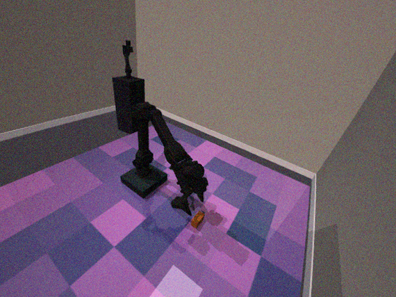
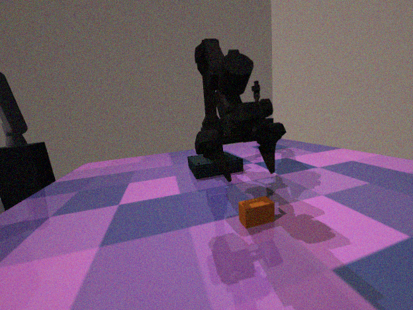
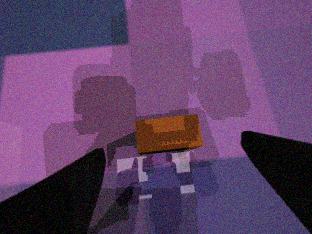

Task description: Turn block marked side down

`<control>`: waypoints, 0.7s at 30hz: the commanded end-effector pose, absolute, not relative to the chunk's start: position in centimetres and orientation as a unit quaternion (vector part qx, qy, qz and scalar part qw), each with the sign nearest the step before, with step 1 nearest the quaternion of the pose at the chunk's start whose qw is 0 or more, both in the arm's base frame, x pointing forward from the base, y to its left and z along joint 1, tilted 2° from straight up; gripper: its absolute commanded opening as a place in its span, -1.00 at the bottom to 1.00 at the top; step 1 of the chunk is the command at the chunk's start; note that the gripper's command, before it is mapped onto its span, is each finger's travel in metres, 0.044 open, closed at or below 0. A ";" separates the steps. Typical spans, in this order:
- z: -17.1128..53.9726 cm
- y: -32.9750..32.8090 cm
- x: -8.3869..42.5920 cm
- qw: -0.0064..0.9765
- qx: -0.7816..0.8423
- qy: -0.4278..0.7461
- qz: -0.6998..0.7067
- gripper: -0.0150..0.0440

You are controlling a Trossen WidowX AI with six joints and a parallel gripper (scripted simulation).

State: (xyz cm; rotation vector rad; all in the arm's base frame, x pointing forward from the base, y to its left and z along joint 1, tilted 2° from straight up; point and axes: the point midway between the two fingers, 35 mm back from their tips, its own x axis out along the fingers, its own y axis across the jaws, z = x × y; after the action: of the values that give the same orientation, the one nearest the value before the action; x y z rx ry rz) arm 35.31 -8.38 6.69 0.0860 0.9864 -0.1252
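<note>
Block (image 2: 257,211): orange, lying flat on the worktop (image 2: 149,216), on a pink tile close to where it borders a blue-violet one. In your exterior view its top face carries a lighter rectangular patch by the near edge; your wrist view shows the same paler patch on the upper face of the block (image 3: 169,133), with a faint line of markings low on the side that faces the camera. Whether that patch is the marked side, you cannot tell at this resolution. The tool (image 2: 249,171) hangs above the worktop, fingers spread wide with nothing between them. From the exterior camera it sits at about 12 o'clock from the block, apart from it and not touching. In your top view the tool (image 1: 191,202) is at roughly 11 o'clock from the block (image 1: 197,219), fingertips pointing down toward the worktop. In the wrist view the two dark fingers enter from the lower corners, the block lying in the gap ahead of them, free of both. Arm base (image 2: 215,164) stands on the worktop behind the tool. A dark pedestal (image 1: 129,103) with a small figure on top stands by the wall corner, well apart from the block. Overlapping shadows of the arm fall on the tiles around the block.
</note>
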 end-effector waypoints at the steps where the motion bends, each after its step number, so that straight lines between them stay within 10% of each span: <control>1: 7.0 -8.4 34.8 0.872 0.038 0.484 -0.061 1.00; 21: 9.6 -9.1 38.8 0.710 0.053 0.701 -0.048 1.00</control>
State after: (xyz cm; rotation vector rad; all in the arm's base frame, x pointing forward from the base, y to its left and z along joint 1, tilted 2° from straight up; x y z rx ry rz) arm 38.59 -9.04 9.06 0.1176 1.4633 -0.1056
